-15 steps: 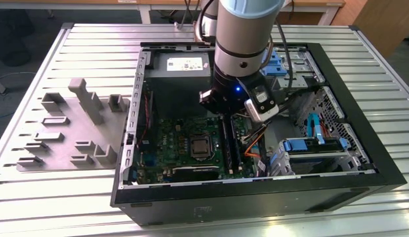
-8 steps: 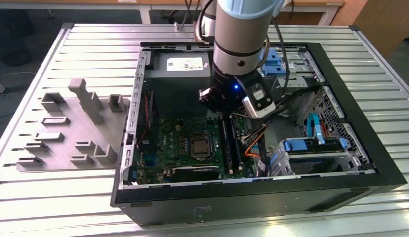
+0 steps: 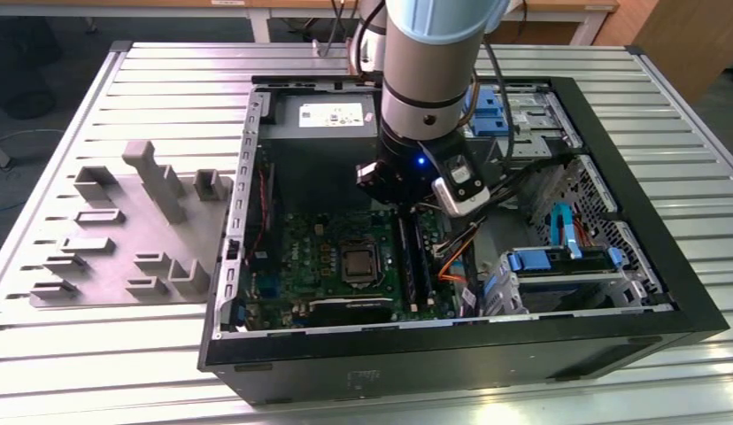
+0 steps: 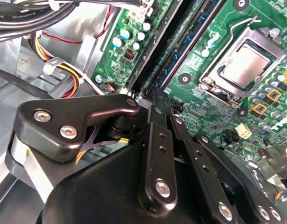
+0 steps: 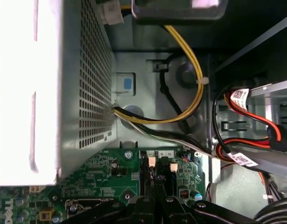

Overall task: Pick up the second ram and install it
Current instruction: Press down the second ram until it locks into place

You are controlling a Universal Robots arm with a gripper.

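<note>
Apparently nearly done: the black two-fingered gripper [image 4: 155, 95], fingers closed together, presses down on the long thin dark memory stick [image 4: 181, 51], which sits in the green motherboard's [image 4: 236, 121] slots.

Second ram [image 3: 421, 261]: long, thin, dark stick standing on edge among the memory slots of the green motherboard, beside the CPU socket, inside the open computer case. In the second wrist view it [image 4: 181, 44] runs as a dark strip parallel to its neighbouring slots. Seating cannot be told.
</note>
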